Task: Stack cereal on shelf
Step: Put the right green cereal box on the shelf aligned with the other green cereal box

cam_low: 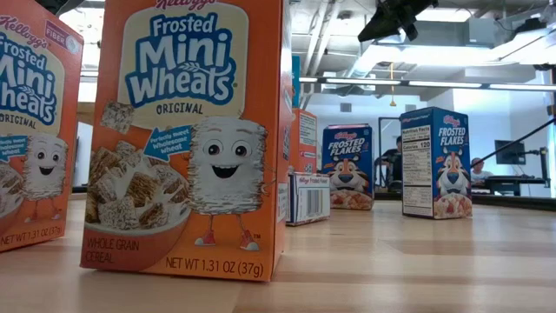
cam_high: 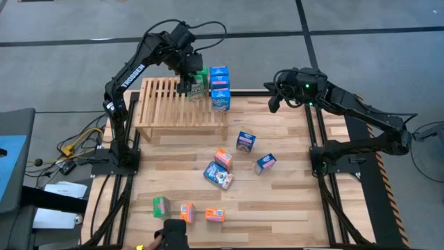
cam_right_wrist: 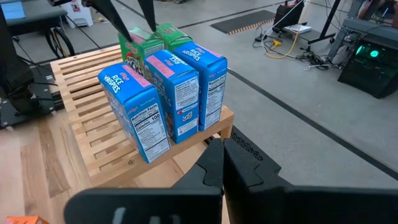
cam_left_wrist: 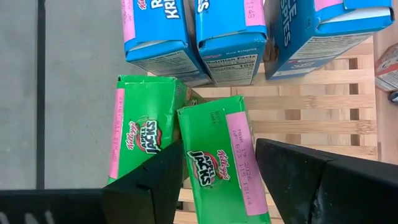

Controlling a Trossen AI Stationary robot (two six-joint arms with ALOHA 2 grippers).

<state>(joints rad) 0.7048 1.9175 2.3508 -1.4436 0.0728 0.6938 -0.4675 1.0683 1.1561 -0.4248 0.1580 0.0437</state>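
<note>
Two arms are working over one plank tabletop (cam_high: 277, 201); entries are running from largest to smallest.

Shelf (cam_high: 166, 111): slatted rack sitting at the far left of the tabletop. Its far right corner is filling up, so a nudge there risks sending boxes off the back edge.

Blue cereal boxes (cam_high: 219, 87): three are standing upright in a row at the shelf's right end, touching one another. A bump from the neighbouring green box is likely to topple them like dominoes.

Green cereal box (cam_left_wrist: 221, 155): the left pincer (cam_high: 186, 85) is clamping it between its two fingers, just beside a second green box (cam_left_wrist: 142, 137) already on the slats. Releasing it tilted risks tipping both.

Loose cereal (cam_high: 218, 173): about eight boxes are waiting scattered on the tabletop, nearer than the shelf.

Right pincer (cam_high: 272, 104): fingers together, empty, hanging right of the shelf; swinging in risks clipping the blue row.
</note>
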